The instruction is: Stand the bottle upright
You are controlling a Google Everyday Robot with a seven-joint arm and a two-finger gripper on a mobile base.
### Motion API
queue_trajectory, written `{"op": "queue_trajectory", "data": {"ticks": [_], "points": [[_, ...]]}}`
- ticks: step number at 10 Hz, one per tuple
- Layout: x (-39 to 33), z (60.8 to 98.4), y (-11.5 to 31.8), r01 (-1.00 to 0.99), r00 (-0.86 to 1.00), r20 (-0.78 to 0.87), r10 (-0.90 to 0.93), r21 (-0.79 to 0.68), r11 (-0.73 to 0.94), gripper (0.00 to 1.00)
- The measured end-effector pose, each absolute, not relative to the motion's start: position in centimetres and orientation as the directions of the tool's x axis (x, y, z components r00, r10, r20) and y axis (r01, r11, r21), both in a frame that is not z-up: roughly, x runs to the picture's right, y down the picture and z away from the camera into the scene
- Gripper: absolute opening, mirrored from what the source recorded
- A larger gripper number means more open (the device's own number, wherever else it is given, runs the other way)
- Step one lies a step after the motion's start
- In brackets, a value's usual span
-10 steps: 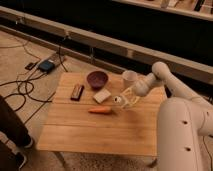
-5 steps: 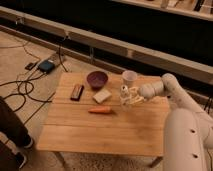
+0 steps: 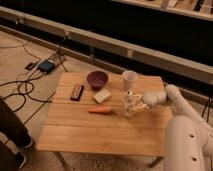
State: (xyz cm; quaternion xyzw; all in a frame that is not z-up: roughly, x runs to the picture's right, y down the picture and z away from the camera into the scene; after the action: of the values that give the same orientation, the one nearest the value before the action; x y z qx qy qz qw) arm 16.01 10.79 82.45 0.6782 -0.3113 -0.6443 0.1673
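We log 1 bottle held upright right of the carrot, gripper beside it, apparently steadying it; fingers closed.

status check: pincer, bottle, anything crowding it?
Pincer at table's right side, around bottle. Bottle looks upright in its grip. Paper cup just behind, carrot to its left; both apart from it.
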Motion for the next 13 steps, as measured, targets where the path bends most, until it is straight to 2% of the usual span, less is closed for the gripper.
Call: {"op": "queue_trajectory", "data": {"ticks": [7,10,11,13], "points": [[17.8,83.0,11.3,-0.143,0.021,-0.779,-0.627,0.618,-0.773,0.01],[18.0,83.3,11.7,-0.125,0.031,-0.792,-0.609,0.602,-0.789,0.29],[18.0,83.4,11.9,-0.127,0.027,-0.795,-0.605,0.598,-0.791,0.45],[18.0,83.4,12.0,-0.131,0.019,-0.799,-0.602,0.595,-0.793,0.64]]}}
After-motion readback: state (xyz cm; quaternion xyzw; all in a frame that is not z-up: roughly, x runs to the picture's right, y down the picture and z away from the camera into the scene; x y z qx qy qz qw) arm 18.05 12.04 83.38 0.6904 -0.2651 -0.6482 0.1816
